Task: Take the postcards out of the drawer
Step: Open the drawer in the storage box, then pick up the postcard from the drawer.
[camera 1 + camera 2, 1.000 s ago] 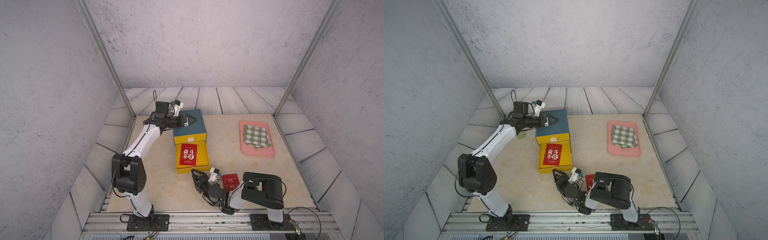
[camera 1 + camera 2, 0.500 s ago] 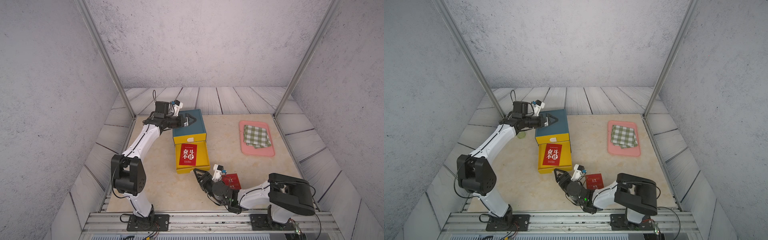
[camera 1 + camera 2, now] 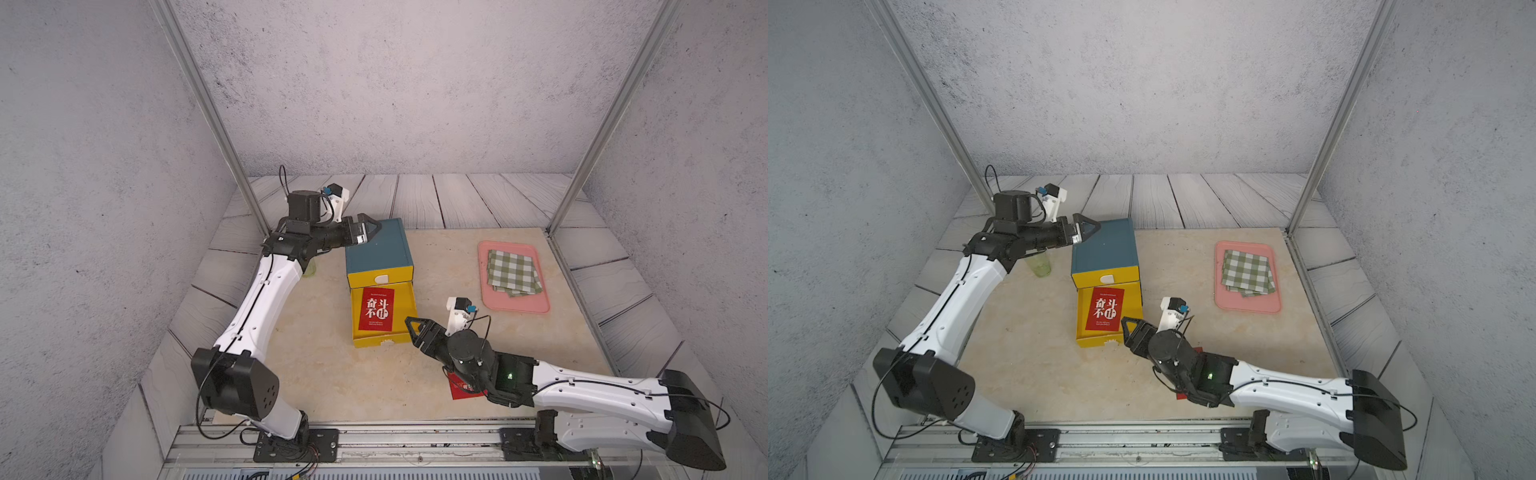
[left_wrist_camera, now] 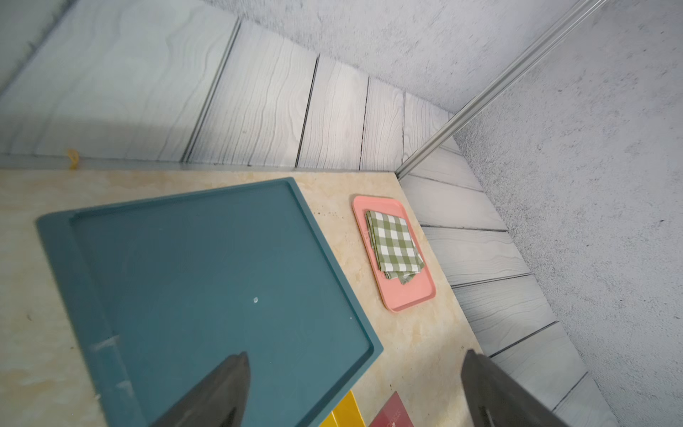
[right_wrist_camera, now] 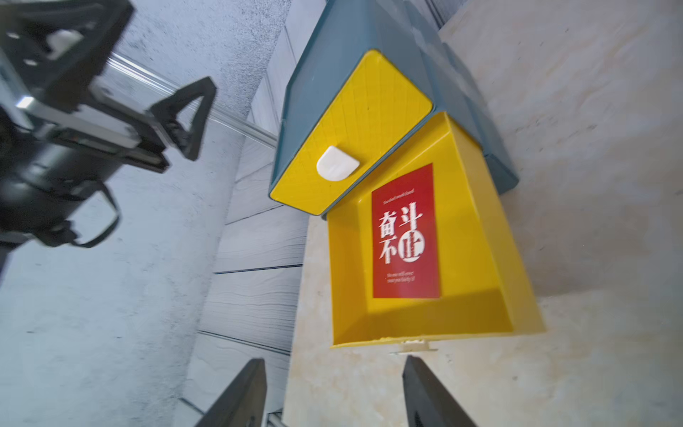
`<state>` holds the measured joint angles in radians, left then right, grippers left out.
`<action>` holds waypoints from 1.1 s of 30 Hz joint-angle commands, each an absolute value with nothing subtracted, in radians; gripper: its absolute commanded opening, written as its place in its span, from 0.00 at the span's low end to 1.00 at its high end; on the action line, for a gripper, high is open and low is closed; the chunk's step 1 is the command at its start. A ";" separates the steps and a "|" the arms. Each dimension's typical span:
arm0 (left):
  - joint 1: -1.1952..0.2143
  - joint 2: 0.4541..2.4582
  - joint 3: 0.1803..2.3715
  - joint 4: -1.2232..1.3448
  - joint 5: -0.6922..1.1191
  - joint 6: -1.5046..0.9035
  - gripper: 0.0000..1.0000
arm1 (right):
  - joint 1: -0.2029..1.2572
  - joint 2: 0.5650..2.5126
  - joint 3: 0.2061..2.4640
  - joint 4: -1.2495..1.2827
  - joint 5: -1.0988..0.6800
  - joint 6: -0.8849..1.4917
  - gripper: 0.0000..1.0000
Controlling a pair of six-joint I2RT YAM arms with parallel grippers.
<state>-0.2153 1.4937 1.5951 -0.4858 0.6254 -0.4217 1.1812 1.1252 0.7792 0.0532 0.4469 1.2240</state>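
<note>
The yellow drawer (image 3: 384,341) (image 5: 425,325) stands pulled out from under the teal-topped box (image 3: 378,249). One red postcard (image 3: 376,309) (image 5: 404,233) with white characters lies flat inside it. Another red postcard (image 3: 461,388) lies on the table, mostly hidden under my right arm. My right gripper (image 3: 415,330) (image 5: 332,373) is open and empty, just off the drawer's front right corner. My left gripper (image 3: 370,228) (image 4: 354,369) hangs wide open over the box's back left corner, holding nothing.
A pink tray (image 3: 536,305) at the right holds a folded green-and-white checked cloth (image 3: 513,272). A pale green cup (image 3: 1038,264) stands left of the box, partly behind my left arm. Metal frame posts rise at both back corners.
My right arm has stretched out, raising its empty gripper and shifting it a little sideways by the drawer's front corner. The red postcard stays on the table. The left arm has risen and shifted a little sideways.
</note>
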 commanded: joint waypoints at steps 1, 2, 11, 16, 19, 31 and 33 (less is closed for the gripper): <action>-0.209 1.365 1.488 -0.567 0.537 -0.404 0.96 | 1.100 1.133 0.870 -0.210 0.312 1.045 0.63; -0.209 1.317 1.440 -0.587 0.489 -0.402 0.96 | 1.072 1.148 0.894 -0.228 0.275 1.016 0.63; -0.210 1.018 1.059 -0.645 0.382 -0.484 0.87 | 0.929 1.394 1.138 -0.327 0.001 0.818 0.63; -0.210 0.952 0.909 -0.614 0.400 -0.521 0.84 | 0.914 1.536 1.218 -0.328 -0.101 0.789 0.63; -0.212 0.941 0.865 -0.638 0.400 -0.514 0.83 | 0.910 1.592 1.247 -0.325 -0.128 0.785 0.65; -0.212 0.963 0.769 -0.584 0.464 -0.522 0.77 | 0.909 1.725 1.322 -0.305 -0.161 0.814 0.70; -0.212 0.969 0.764 -0.573 0.469 -0.524 0.77 | 0.908 1.744 1.347 -0.339 -0.155 0.813 0.71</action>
